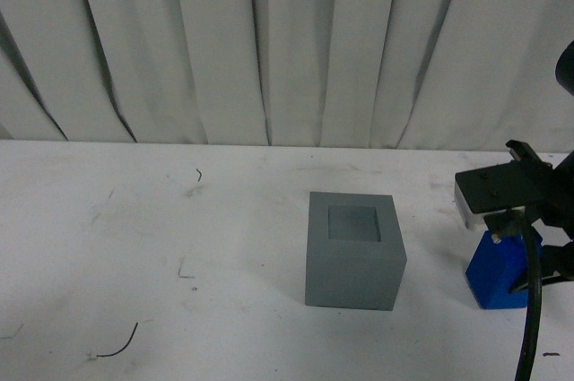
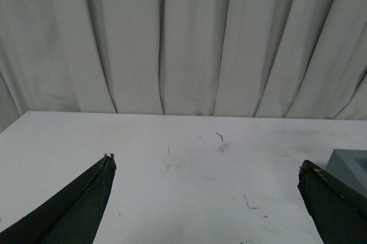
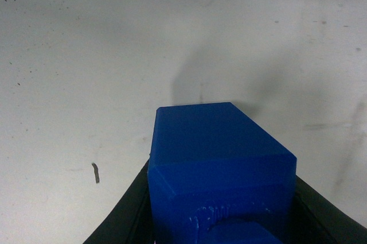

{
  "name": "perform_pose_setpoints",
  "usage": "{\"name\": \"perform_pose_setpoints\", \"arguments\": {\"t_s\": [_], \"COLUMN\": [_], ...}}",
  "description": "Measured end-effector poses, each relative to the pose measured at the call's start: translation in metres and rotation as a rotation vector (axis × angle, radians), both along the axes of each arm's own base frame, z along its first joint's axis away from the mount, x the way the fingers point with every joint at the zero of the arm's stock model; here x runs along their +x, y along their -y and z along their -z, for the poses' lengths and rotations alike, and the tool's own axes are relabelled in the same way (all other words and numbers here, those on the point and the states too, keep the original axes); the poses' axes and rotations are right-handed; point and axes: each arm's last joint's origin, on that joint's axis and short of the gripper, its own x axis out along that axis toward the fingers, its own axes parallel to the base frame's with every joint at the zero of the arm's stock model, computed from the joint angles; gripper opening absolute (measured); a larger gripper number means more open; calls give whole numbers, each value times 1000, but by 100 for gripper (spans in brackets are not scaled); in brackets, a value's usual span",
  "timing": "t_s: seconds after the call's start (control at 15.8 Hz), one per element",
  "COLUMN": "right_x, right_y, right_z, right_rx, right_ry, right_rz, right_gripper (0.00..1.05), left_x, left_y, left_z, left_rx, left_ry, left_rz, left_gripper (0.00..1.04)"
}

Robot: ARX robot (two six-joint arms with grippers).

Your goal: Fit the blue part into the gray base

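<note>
The blue part [image 1: 498, 275] is hanging in the air over the table's [image 1: 134, 246] right side, with the right gripper [image 1: 518, 246] clamping its two sides. The gray base [image 1: 350, 278] is standing apart toward the table's middle, its recess facing up and empty. The block seems to be leaning in that grip, so I'm thinking it risks catching on the recess rim or shoving the base, which nothing is steadying, since the left gripper [image 2: 206, 162] is hanging spread wide over bare table.
</note>
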Motion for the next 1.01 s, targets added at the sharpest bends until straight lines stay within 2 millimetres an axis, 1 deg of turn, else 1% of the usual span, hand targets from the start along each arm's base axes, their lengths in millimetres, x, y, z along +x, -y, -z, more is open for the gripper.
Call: {"name": "perform_pose_setpoints", "arguments": {"t_s": [0.06, 0.13, 0.25, 0.32, 0.44, 0.57, 0.63, 0.82, 1.01], "right_x": [2, 4, 5, 5, 2, 1, 1, 5, 5], "right_y": [-3, -7, -25, -35, -54, -73, -81, -105, -119], "right_z": [-13, -34, -67, -78, -92, -103, -106, -101, -94], "right_rx": [8, 38, 79, 96, 112, 124, 126, 120, 107], "right_ry": [9, 16, 39, 37, 2, -3, 6, -25, -44], "right_rz": [6, 11, -9, -21, -27, -34, -39, -25, -24], "right_gripper": [48, 48, 48, 47, 47, 47, 47, 47, 47], "left_x": [0, 0, 0, 0, 0, 0, 0, 0, 0], "left_y": [0, 0, 0, 0, 0, 0, 0, 0, 0], "left_z": [0, 0, 0, 0, 0, 0, 0, 0, 0], "left_rx": [0, 0, 0, 0, 0, 0, 0, 0, 0], "left_ry": [0, 1, 0, 0, 0, 0, 0, 0, 0], "left_rz": [0, 0, 0, 0, 0, 0, 0, 0, 0], "left_gripper": [98, 98, 98, 98, 98, 98, 98, 98, 98]}}
